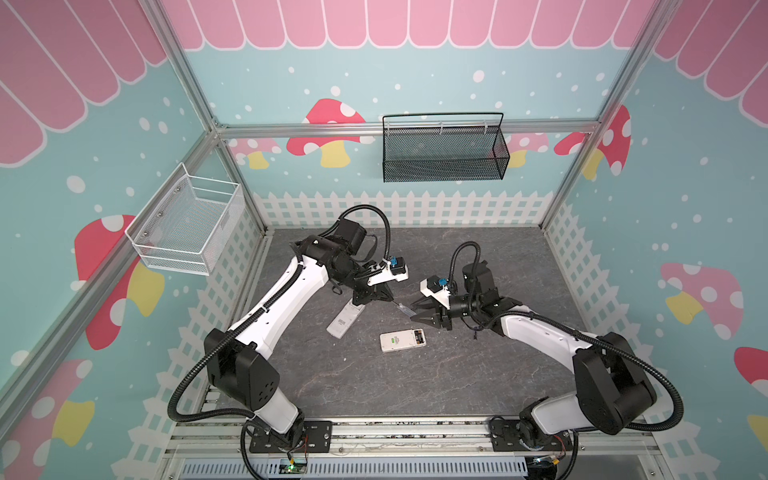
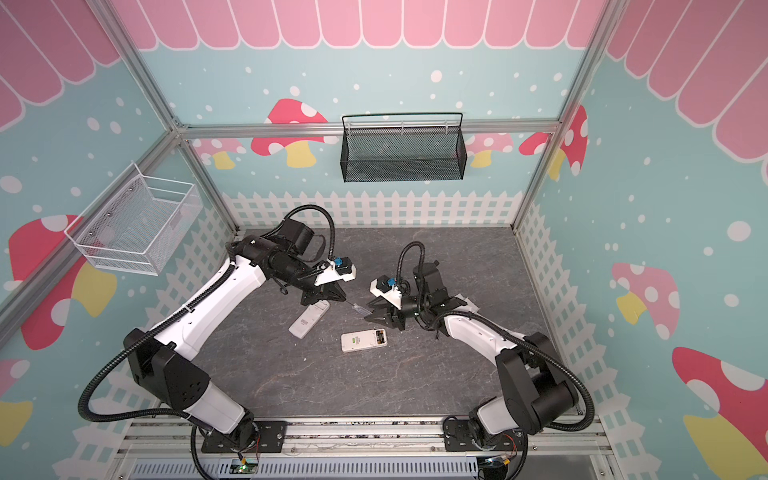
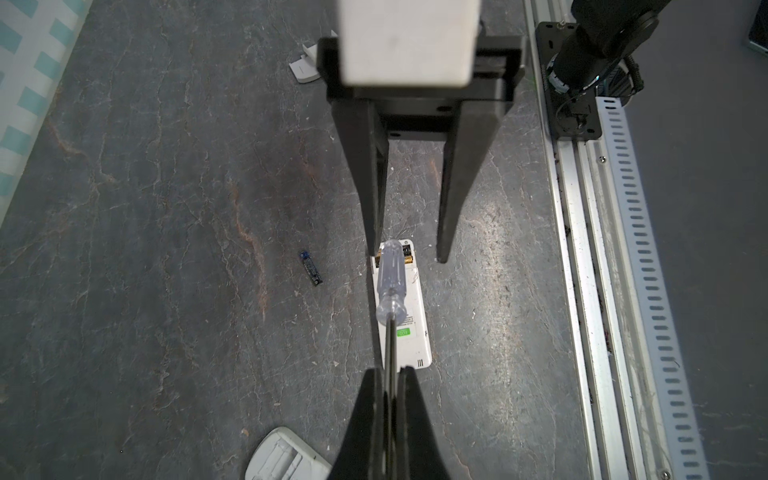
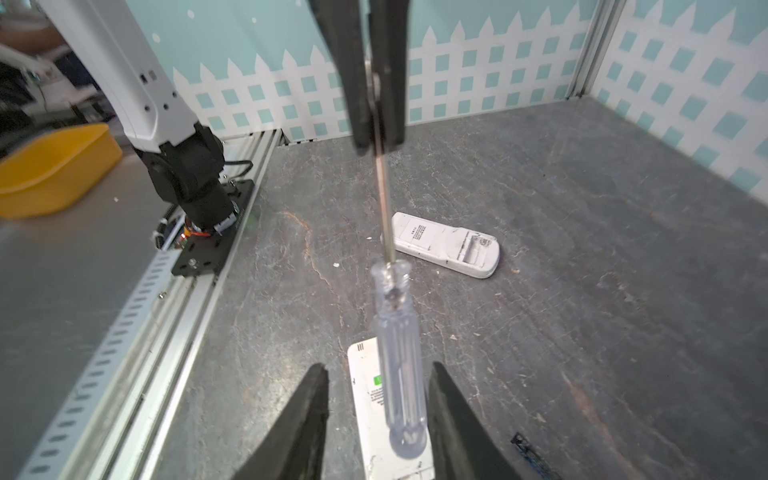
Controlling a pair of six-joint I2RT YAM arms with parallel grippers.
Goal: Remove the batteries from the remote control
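Far left, a white wire basket hangs on the side wall, and in the right wrist view a yellow tub sits outside the rail. On the grey stone-look table, the left hand is pinched tight on the thin metal shaft of a clear-handled screwdriver, which hangs in the air between the two arms. Just under that hand lies an empty remote, white and back up, its battery bay bare; its block of black print is too small to read. Nearer the middle lies the loaded remote, also white and back up, with no cover on its bay. Two batteries sit in it side by side, black with gold ends. In the left wrist view the screwdriver handle crosses in front of them and hides part of the bay. A green sticker on this remote carries white lettering I cannot read. A loose battery, dark blue, lies flat on the table near this remote but apart from it. The right hand is spread wide, its fingers flanking the clear handle with a gap on each side. Behind it, a black mesh basket hangs on the back wall.
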